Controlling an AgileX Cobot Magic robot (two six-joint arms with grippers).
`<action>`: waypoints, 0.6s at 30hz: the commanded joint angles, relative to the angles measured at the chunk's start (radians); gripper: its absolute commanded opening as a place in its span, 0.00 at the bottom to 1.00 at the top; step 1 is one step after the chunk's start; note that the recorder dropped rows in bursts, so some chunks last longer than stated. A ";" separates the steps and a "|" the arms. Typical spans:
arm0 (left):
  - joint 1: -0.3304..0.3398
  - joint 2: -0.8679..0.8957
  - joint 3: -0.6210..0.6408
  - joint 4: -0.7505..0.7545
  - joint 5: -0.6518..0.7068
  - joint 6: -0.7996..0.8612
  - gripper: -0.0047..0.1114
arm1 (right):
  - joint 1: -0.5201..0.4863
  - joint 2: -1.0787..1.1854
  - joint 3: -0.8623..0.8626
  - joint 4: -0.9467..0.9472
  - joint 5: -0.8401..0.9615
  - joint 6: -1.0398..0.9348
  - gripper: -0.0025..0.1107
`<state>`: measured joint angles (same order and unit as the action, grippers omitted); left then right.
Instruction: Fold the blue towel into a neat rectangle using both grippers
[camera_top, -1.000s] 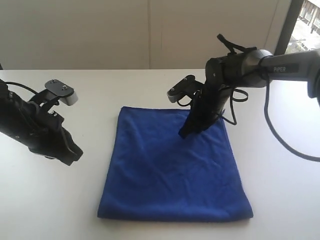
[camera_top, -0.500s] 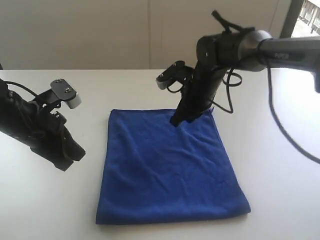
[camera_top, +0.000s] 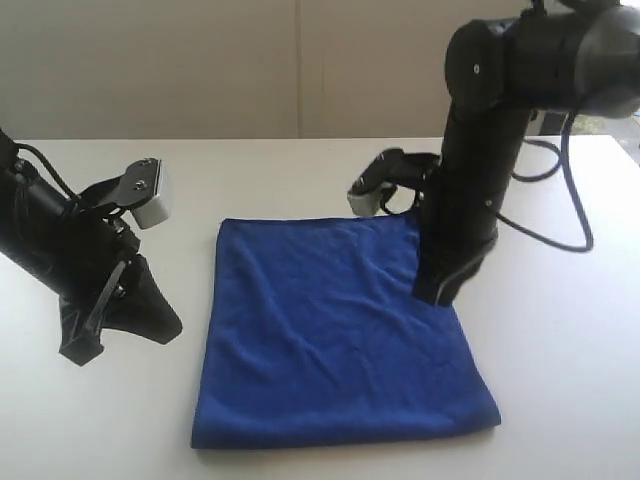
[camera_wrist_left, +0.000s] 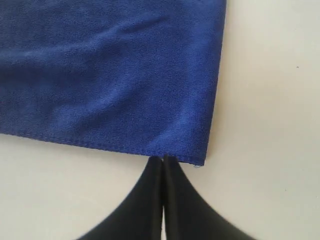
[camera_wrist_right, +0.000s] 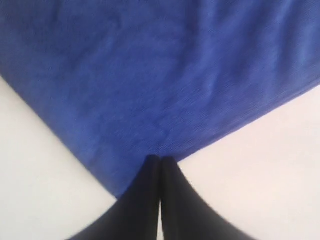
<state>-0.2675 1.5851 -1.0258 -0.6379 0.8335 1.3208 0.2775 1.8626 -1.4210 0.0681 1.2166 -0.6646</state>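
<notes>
Swinging away from the far hem, the black right gripper (camera_top: 437, 294) is hanging over the right edge of the plush royal-blue square towel (camera_top: 335, 340), which is lying flat on the white table (camera_top: 570, 380). Its fingers (camera_wrist_right: 147, 195) are pressing together, empty; the black left gripper (camera_top: 150, 322), likewise closed on nothing, is hovering beside the towel's left edge.

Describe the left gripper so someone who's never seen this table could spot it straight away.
A blue towel lies on the white table. The left gripper is the black claw, jaws shut, just off the towel's left edge in the exterior view. The right gripper stands at the opposite edge.
</notes>
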 joint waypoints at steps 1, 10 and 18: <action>-0.003 -0.004 0.027 -0.026 0.034 0.048 0.11 | -0.009 -0.025 0.146 -0.008 0.004 -0.020 0.02; -0.009 -0.002 0.162 -0.303 0.025 0.463 0.60 | -0.009 -0.025 0.297 0.010 0.004 -0.043 0.09; -0.198 0.041 0.227 -0.162 -0.216 0.282 0.60 | -0.009 -0.025 0.305 0.044 -0.079 -0.120 0.46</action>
<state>-0.4249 1.6198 -0.8078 -0.8617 0.6467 1.6938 0.2775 1.8485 -1.1205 0.1064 1.1327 -0.7262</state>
